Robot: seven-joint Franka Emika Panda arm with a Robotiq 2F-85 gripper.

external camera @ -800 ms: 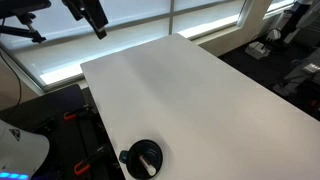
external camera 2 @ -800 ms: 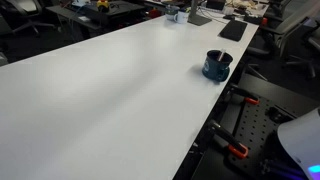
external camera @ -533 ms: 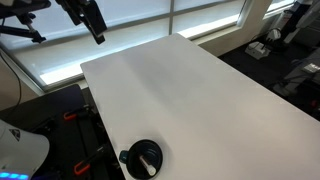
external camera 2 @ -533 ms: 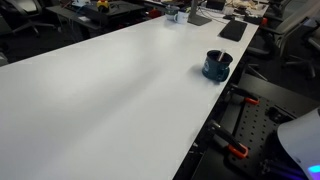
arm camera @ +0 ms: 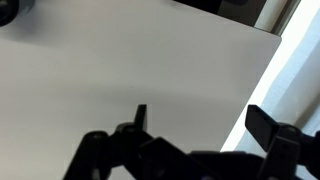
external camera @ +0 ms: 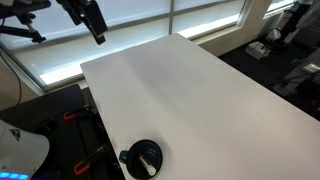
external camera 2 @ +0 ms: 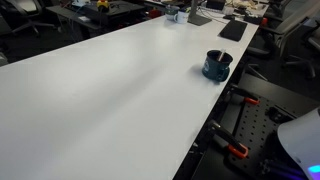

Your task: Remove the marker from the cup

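Nearest the lens in an exterior view, the cup sits upright on the white table, close to the table's near edge and toward its left corner, w/ the small handle nub pointing left. The marker lies inside the cup, a pale stick slanting across the dark interior, lower end toward the cup's middle. In an exterior view from a different angle the cup stands near the table's right edge; the marker can be seen sticking up out of it there.

Beyond the cup, the tabletop runs bare to the far end.

Farthest back, the gripper hangs in the air above and past the table's far left corner, in front of the bright window, well apart from the cup. It touches nothing.

Wrist view: the gripper shows as a dark silhouette along the bottom, jaws standing wide apart w/ pale tabletop, its edge and a bright window strip btwn them. A dark shape in the top left corner is too cropped to identify.
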